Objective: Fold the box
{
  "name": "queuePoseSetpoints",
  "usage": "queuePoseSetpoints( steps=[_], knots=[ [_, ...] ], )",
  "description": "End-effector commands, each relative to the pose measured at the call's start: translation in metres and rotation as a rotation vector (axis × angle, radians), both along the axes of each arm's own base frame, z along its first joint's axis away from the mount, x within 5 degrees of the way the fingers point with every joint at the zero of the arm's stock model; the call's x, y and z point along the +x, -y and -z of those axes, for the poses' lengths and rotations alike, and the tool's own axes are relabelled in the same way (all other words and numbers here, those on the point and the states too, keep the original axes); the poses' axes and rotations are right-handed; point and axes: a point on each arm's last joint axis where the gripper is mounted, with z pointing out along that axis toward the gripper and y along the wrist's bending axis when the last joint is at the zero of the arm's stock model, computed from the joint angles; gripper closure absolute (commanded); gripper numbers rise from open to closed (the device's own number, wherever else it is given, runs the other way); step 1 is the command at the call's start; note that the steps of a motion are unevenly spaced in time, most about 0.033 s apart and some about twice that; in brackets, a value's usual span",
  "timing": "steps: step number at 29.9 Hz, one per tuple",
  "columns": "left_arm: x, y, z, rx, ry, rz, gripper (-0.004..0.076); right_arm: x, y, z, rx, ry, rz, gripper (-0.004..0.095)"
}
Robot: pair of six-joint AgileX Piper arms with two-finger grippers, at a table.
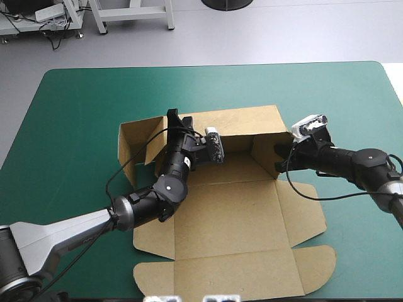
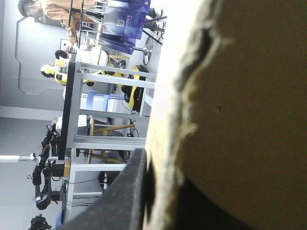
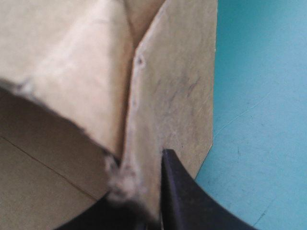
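Observation:
The brown box (image 1: 233,214) lies in the middle of the teal-green table (image 1: 69,126), its back and side walls raised and its lid flat toward the front edge. My left gripper (image 1: 178,124) is at the raised back-left wall, shut on the board. In the left wrist view the brown board (image 2: 240,96) fills the space beside one black finger (image 2: 120,196). My right gripper (image 1: 279,158) is shut on the right wall's corner. There the folded board (image 3: 168,86) stands between the fingers, one black finger (image 3: 184,199) on its outer face.
The lid's rounded flaps (image 1: 315,264) reach close to the table's front edge. Bare teal-green cover (image 3: 259,96) lies beyond the box's right wall and along the table's left and far sides. A side flap (image 1: 135,141) stands open at the box's left.

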Motion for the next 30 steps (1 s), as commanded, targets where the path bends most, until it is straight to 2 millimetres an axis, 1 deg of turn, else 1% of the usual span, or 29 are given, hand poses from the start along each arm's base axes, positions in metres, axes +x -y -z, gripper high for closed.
queuePoseSetpoints(
  steps=[1, 5, 7, 9, 10, 14, 17, 21, 27, 30],
  knots=[
    [0.000, -0.002, -0.020, -0.027, 0.065, -0.015, 0.0595, 0.001, -0.002, -0.015, 0.061, 0.030, 0.014, 0.0906],
    [0.004, -0.003, -0.016, 0.081, 0.079, -0.015, 0.0414, 0.001, -0.002, -0.015, 0.052, 0.030, 0.008, 0.0906],
    [0.004, -0.002, -0.015, 0.100, 0.079, -0.004, 0.0321, 0.001, -0.002, -0.015, 0.053, 0.030, 0.007, 0.0906],
    [0.005, -0.001, -0.017, 0.094, 0.083, -0.003, 0.0267, 0.001, -0.002, -0.015, 0.053, 0.030, 0.007, 0.0906],
    [0.005, -0.001, -0.018, 0.091, 0.086, -0.004, 0.0255, 0.001, -0.002, -0.015, 0.053, 0.030, 0.007, 0.0906],
    [0.003, 0.005, -0.025, 0.076, 0.102, 0.003, 0.0255, 0.001, -0.002, -0.015, 0.050, 0.032, 0.012, 0.0906],
    [-0.007, 0.016, -0.034, 0.038, 0.131, 0.010, 0.0269, 0.002, -0.001, -0.015, 0.051, 0.030, 0.020, 0.0906],
    [-0.030, 0.034, -0.044, -0.046, 0.165, 0.018, 0.0301, 0.002, -0.001, -0.015, 0.059, 0.022, 0.038, 0.0906],
    [-0.074, 0.060, -0.048, -0.110, 0.183, 0.089, 0.0342, 0.002, 0.000, -0.015, 0.068, 0.016, 0.047, 0.0906],
    [-0.091, 0.067, -0.051, -0.131, 0.202, 0.106, 0.0372, 0.002, -0.001, -0.015, 0.078, 0.008, 0.051, 0.0906]
  ],
)
